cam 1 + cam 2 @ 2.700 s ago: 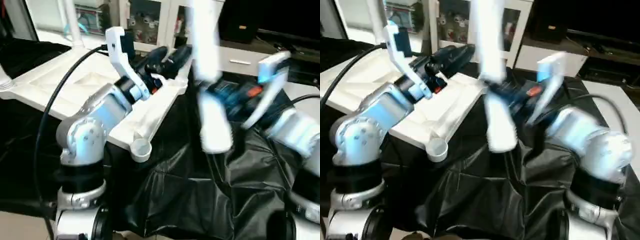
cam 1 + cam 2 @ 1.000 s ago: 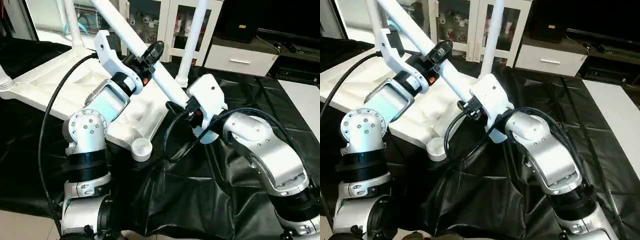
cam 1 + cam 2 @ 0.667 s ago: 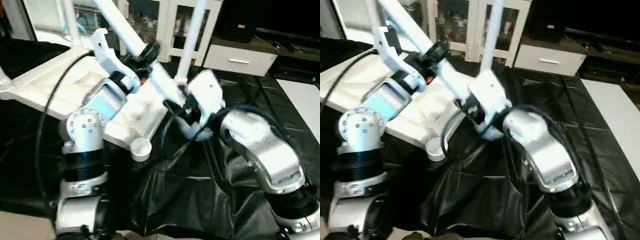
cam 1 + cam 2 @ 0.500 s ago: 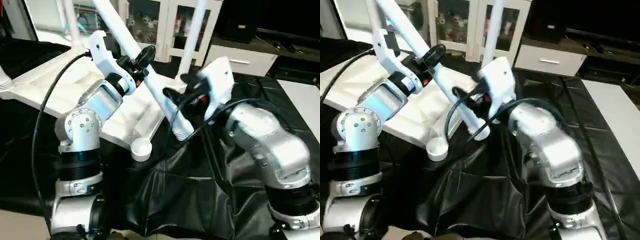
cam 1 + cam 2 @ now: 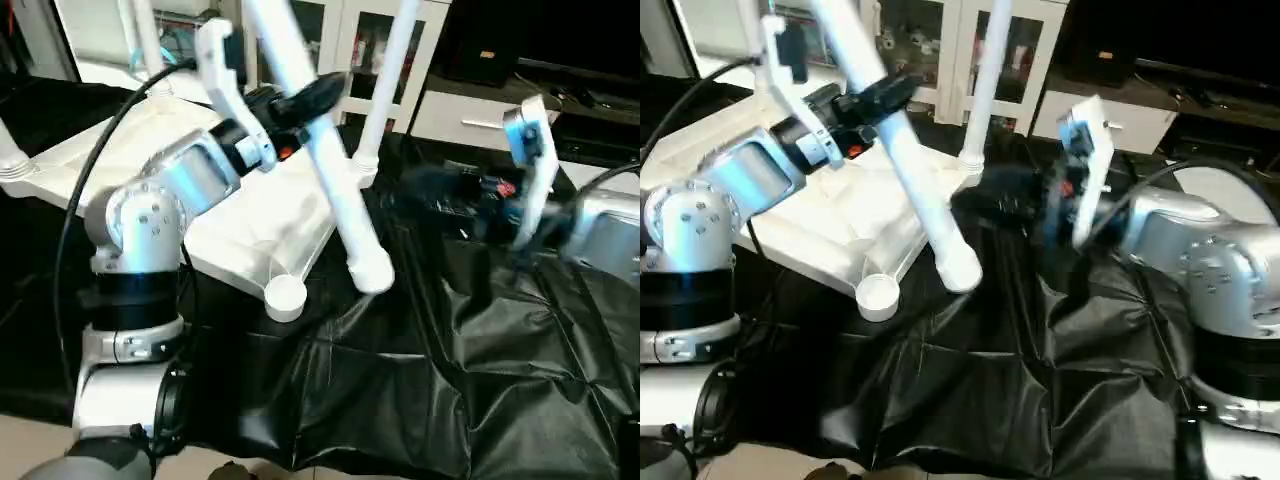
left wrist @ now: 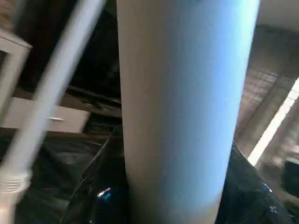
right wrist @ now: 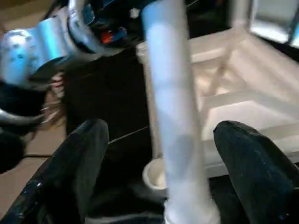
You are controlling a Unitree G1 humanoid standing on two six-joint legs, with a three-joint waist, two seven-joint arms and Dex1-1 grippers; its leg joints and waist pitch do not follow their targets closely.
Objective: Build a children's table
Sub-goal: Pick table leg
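The children's table's white tabletop (image 5: 150,160) lies underside up on the black-draped work table, its ribs showing. Three legs stand in its corners, one at the far right corner (image 5: 385,80). The near corner socket (image 5: 285,296) is empty. My left gripper (image 5: 300,100) is shut on a fourth white leg (image 5: 335,190) that slants down, its thick end hanging just right of that socket. In the left wrist view this leg (image 6: 182,107) lies close between the black fingers (image 6: 93,196). My right gripper (image 7: 161,128) is open, fingers wide apart, drawn back to the right of the leg.
Black crinkled cloth (image 5: 420,380) covers the work table in front and to the right. White cabinets (image 5: 330,40) and a low drawer unit (image 5: 470,115) stand behind. A black cable (image 5: 90,200) loops over my left arm.
My right gripper has let go of the leg, opened wide and pulled back to the right. My left gripper keeps the leg, which now stands steeper with its thick end near the empty socket.
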